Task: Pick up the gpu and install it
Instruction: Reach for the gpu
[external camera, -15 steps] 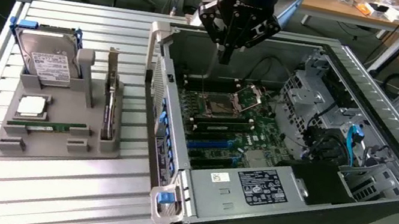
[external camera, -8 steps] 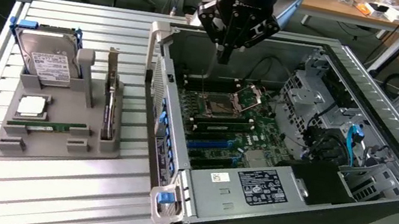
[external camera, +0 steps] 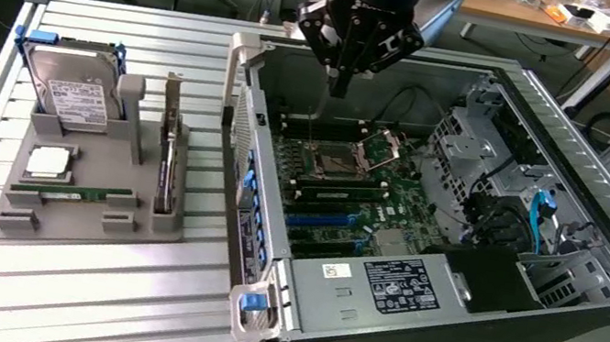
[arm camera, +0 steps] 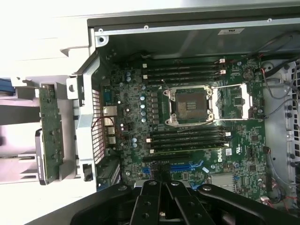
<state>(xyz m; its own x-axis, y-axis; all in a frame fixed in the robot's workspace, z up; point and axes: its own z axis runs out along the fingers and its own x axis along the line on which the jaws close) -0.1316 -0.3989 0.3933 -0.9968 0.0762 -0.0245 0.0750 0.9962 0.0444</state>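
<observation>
The gpu [external camera: 166, 152] is a thin dark card standing on its edge in a slot of the grey holder [external camera: 84, 227], at the exterior view's left of the open computer case [external camera: 385, 287]. In the wrist view the gpu [arm camera: 50, 126] lies outside the case wall. My gripper [external camera: 338, 84] hangs above the far end of the case, over the motherboard [external camera: 352, 188], well apart from the gpu. Its fingers [arm camera: 151, 187] are shut together with nothing between them. The blue expansion slots [arm camera: 180, 166] lie on the board just beyond the fingertips.
The holder also carries a hard drive [external camera: 70, 90] in a blue frame, a CPU chip [external camera: 49, 161] and a green RAM stick [external camera: 72, 191]. The CPU socket [arm camera: 190, 105] stands open. Drive cages and cables [external camera: 510, 205] fill the case's right side. The slatted table [external camera: 72, 299] is bare in front.
</observation>
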